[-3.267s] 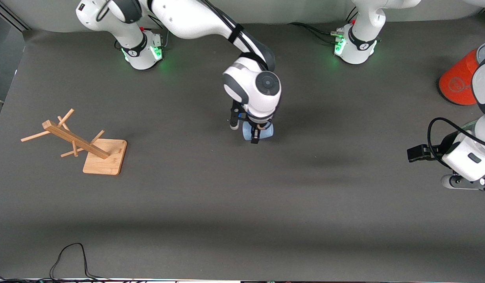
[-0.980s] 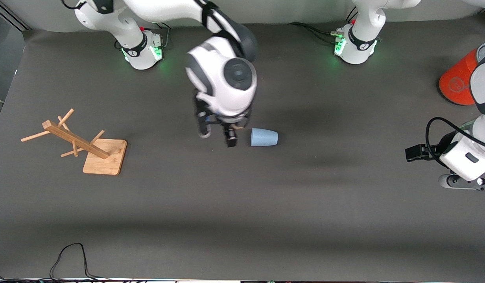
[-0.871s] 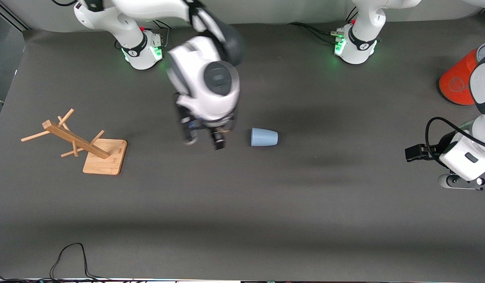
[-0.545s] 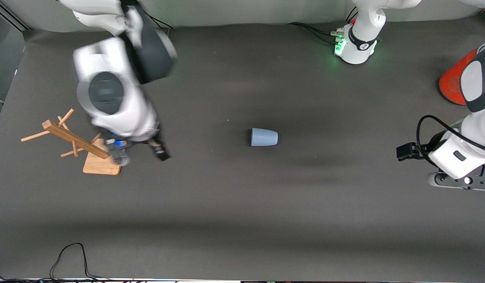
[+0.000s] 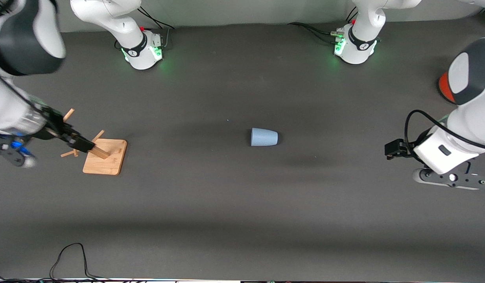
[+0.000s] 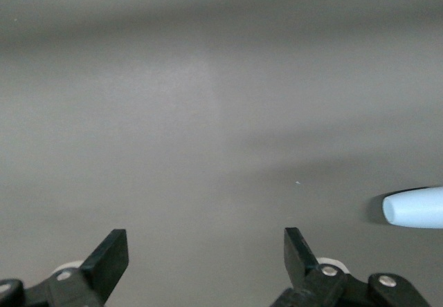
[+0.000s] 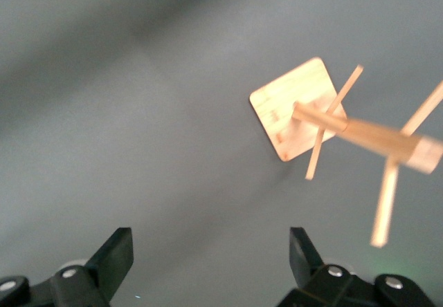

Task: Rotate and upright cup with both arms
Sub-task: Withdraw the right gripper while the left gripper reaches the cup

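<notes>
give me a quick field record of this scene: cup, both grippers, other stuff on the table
cup: pale-blue cup lying on its side mid-table, not held
right gripper: right gripper open, empty, up over the wooden rack at the right arm's end
left gripper: left gripper open, empty, at the left arm's end, apart from the cup
other: orange cylinder mostly hidden by the left arm; black cable at the table's near edge
task state: cup not yet upright
</notes>
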You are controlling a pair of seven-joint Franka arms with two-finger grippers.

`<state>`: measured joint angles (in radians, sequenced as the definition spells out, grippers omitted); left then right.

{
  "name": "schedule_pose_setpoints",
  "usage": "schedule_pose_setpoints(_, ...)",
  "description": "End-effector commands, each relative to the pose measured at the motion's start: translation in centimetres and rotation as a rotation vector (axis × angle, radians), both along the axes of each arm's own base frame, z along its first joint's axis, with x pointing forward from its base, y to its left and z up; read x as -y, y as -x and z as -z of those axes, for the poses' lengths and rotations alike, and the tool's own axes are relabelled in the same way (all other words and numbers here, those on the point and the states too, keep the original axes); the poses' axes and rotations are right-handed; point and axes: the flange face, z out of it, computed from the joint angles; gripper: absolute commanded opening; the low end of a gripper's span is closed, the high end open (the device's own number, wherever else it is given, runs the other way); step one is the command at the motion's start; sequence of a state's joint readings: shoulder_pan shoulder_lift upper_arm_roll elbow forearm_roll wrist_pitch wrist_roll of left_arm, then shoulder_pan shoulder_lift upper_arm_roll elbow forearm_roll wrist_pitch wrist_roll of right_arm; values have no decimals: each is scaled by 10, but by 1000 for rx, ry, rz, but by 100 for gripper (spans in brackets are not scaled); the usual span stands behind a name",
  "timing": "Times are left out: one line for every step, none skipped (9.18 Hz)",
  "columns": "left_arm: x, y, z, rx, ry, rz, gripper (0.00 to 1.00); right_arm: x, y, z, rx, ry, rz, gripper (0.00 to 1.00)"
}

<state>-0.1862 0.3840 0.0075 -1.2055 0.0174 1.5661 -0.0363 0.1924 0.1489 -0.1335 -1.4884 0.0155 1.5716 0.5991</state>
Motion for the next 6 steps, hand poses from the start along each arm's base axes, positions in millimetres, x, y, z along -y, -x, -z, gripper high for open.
schedule_pose_setpoints(46,5,-6,23,2,-48,100,26,28,-7,39,-30,-177,100)
schedule_pose_setpoints(69,10,-5,26,2,-69,100,42,28,-12,54,-33,-288,100)
schedule_pose_setpoints(98,17,0,24,-5,-105,100,52,29,-18,74,-33,-395,100)
schedule_pose_setpoints(132,24,4,29,-15,-130,100,57,29,-22,82,-31,-473,100)
schedule_pose_setpoints(160,34,8,37,-36,-138,100,62,28,-27,92,-27,-552,100)
schedule_pose_setpoints(188,45,17,38,-65,-133,100,61,28,-30,95,-24,-609,100)
